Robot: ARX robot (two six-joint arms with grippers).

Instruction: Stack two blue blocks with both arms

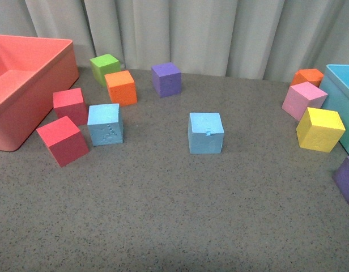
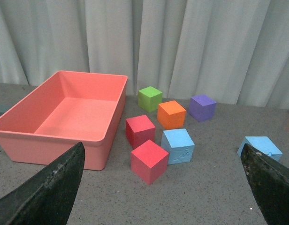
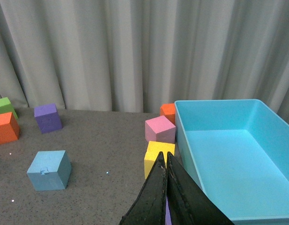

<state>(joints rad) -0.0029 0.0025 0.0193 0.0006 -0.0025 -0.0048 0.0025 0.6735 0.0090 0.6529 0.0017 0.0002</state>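
Sky-blue foam, two cubes, both flat on the grey speckled table [image 1: 174, 226], not stacked; embossed blue block [image 1: 105, 124] sits left of centre in the front view, relief on its front face, just beside two red cubes, rear red cube [image 1: 70, 106] and front red cube [image 1: 63, 140], the front one turned at an angle; notched blue block [image 1: 205, 133] stands alone near the table's middle, small notch on its top front edge, bare table between it and the embossed one; behind the embossed block an orange cube [image 1: 120, 87], then a green cube [image 1: 105, 68] nearer the curtain [image 1: 191, 34]; a purple cube [image 1: 166, 79] to the right of those; coral bin [image 1: 35, 105] at the left edge, close to the red cubes; on the right side a pink cube [image 1: 303, 100] with a second orange cube [image 1: 307, 76] behind it, a yellow cube [image 1: 320, 129] in front of it, all against the turquoise bin [image 1: 340, 85]; a second purple cube [image 1: 348, 179] cut by the right edge; left gripper [image 2: 162, 144] shows in its wrist view with fingers [image 2: 50, 187] spread wide apart, above the table, looking toward the coral bin and the embossed block; right gripper [image 3: 164, 157] shows in its wrist view with fingers pressed together tip to tip, high above the table, short of the yellow cube by the turquoise bin wall.
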